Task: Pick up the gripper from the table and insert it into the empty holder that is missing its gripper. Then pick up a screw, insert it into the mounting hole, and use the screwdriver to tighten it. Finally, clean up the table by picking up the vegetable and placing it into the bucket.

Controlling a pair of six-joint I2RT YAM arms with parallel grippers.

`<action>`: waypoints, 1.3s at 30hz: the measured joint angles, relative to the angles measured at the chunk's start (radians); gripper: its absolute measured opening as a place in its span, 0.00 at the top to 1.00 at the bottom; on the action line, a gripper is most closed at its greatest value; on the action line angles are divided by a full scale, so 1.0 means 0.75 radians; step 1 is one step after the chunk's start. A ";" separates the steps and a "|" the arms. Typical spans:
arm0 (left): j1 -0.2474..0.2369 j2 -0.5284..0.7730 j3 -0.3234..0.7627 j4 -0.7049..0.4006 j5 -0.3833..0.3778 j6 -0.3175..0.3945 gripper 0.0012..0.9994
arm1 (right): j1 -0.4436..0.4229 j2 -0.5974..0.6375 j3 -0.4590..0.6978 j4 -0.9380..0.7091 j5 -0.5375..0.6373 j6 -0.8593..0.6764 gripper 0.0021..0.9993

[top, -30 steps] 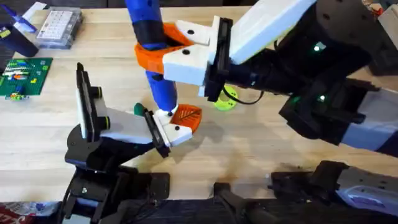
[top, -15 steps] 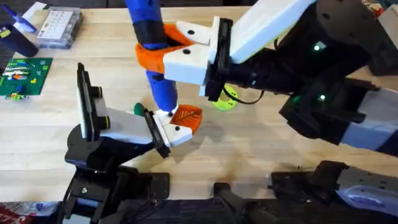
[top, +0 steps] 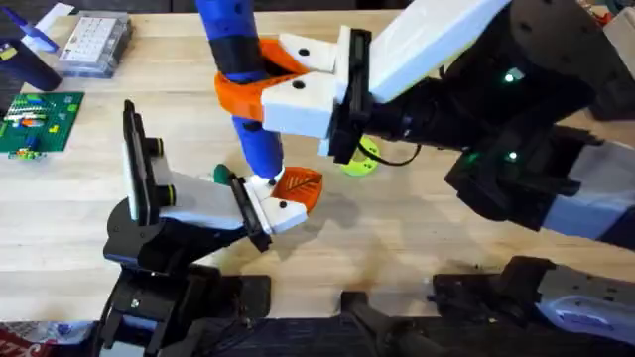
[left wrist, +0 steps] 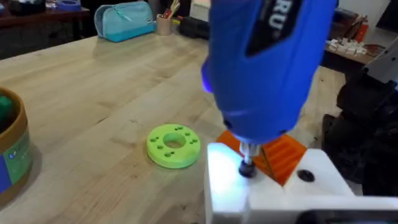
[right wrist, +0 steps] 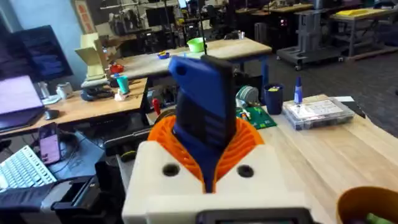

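Jaws clamped around upright screwdriver (top: 241, 79)

Count of items on and over my table

I hold one screwdriver (top: 241, 74) in my right gripper (top: 260, 77); one orange ribbed gripper (top: 301, 185) at frame centre; one holder (top: 273, 203); one lime-green disc (left wrist: 173, 145); one bucket (left wrist: 12, 146); one clear parts box (top: 94, 43) and one green board (top: 38, 121), upper left.

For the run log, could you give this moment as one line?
step: tighten screw | right gripper: shut on screwdriver | tip: on holder | left gripper: shut
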 joint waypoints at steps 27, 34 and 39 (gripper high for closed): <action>0.000 0.000 0.000 -0.004 0.021 -0.001 0.98 | -0.011 -0.001 0.000 -0.031 -0.034 0.023 0.97; -0.002 0.000 0.000 -0.005 0.031 -0.003 0.98 | -0.068 -0.001 0.000 -0.030 -0.151 0.035 0.97; -0.004 0.000 0.000 -0.006 0.040 -0.005 0.98 | -0.073 -0.001 0.000 -0.027 -0.184 0.032 0.97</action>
